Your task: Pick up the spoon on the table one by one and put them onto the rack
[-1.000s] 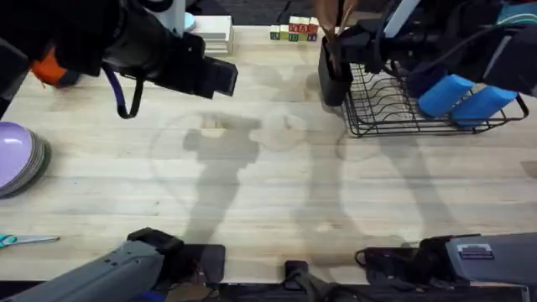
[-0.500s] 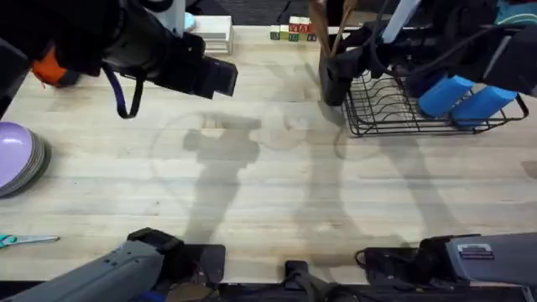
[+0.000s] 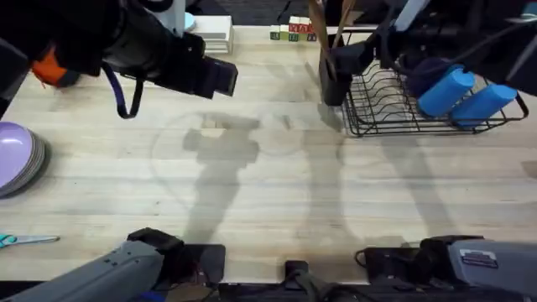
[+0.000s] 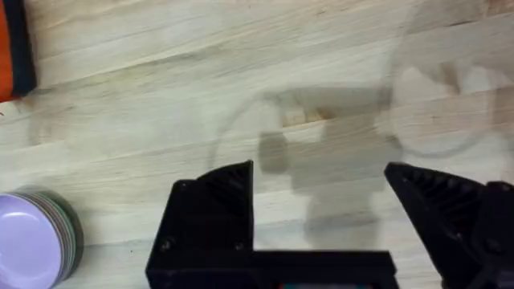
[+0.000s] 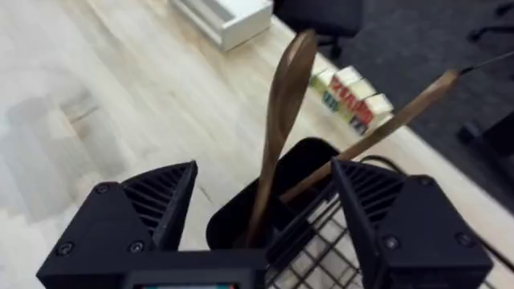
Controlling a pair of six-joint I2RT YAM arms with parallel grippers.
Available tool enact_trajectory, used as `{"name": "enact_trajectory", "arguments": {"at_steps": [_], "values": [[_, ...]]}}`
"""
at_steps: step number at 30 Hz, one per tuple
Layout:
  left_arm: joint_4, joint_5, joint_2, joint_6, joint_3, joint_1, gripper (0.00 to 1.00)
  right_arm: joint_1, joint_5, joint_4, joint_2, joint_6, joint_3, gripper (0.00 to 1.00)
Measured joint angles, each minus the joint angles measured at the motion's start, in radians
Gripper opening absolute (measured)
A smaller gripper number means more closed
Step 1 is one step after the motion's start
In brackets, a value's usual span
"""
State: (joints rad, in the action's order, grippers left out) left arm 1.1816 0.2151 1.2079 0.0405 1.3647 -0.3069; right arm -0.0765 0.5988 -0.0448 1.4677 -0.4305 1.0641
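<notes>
Both wooden spoons stand upright in the black caddy (image 3: 334,74) at the left end of the wire rack (image 3: 403,109). The darker spoon (image 5: 287,96) has its bowl up, and the lighter spoon (image 5: 385,128) leans with its handle up to the right. In the overhead view they are the dark spoon (image 3: 317,23) and the light spoon (image 3: 344,15). My right gripper (image 5: 265,213) hovers open just above the caddy, holding nothing. Over the bare table (image 3: 277,193), left of centre, my left gripper (image 4: 321,217) hangs open and empty.
Two blue cylinders (image 3: 466,92) lie in the rack. Purple plates (image 3: 17,159) sit at the left edge, with scissors (image 3: 25,241) at the front left. Coloured blocks (image 3: 294,32) and a white stand (image 3: 210,29) are at the back. An orange object (image 3: 46,71) lies under the left arm.
My right gripper has opened and risen slightly, still above the caddy, leaving the second spoon standing in it beside the first. The left arm has not moved.
</notes>
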Motion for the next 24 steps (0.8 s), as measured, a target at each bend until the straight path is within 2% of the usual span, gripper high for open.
{"name": "enact_trajectory", "arguments": {"at_steps": [11,20,24], "values": [[0.000,0.000,0.000,0.000,0.000,0.000,0.993,0.008,-0.089,0.013,-0.149,0.000,0.000,0.997],[0.000,0.000,0.000,0.000,0.000,0.000,0.993,0.084,-0.106,0.030,-0.265,0.000,0.000,0.997],[0.000,0.000,0.000,0.007,0.000,0.000,0.993,0.088,-0.124,0.023,-0.327,0.091,0.000,0.997]]}}
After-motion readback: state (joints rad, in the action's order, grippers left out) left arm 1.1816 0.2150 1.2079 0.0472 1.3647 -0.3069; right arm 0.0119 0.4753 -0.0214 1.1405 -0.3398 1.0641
